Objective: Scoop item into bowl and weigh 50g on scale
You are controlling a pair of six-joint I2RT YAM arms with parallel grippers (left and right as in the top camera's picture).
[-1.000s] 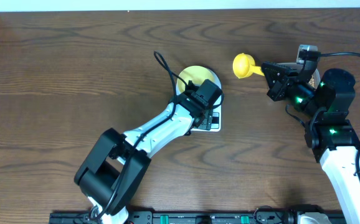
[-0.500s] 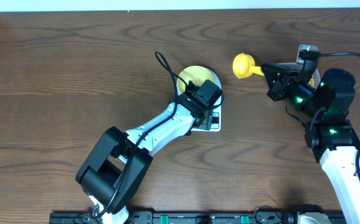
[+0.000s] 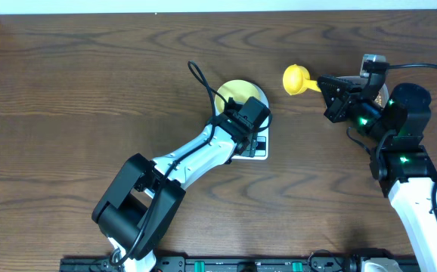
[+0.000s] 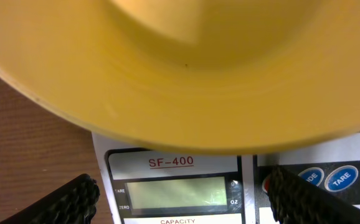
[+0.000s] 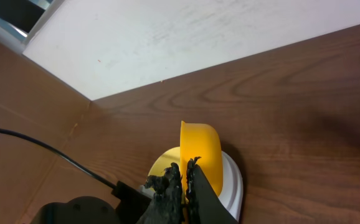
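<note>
Right gripper (image 5: 185,179) clamped on yellow scoop (image 5: 200,149) handle, poised right of bowl (image 4: 180,74) for pouring; left gripper (image 4: 183,199) apart above scale (image 4: 170,163), probably watching the reading.

A robotics lab bench: a wood-grain table (image 3: 67,113) lies under the right gripper (image 5: 185,169), a plain white wall (image 5: 167,37) stands ahead of it, and a black mounting rail (image 3: 226,264) runs behind both arms' bases.

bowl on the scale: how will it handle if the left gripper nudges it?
The bowl looks like thin, smooth plastic, and the part that shows looks empty, so it is probably light and apt to slide. In the left wrist view its rim appears to reach past the edge of the scale, so a push high on the rim might tip it.
</note>
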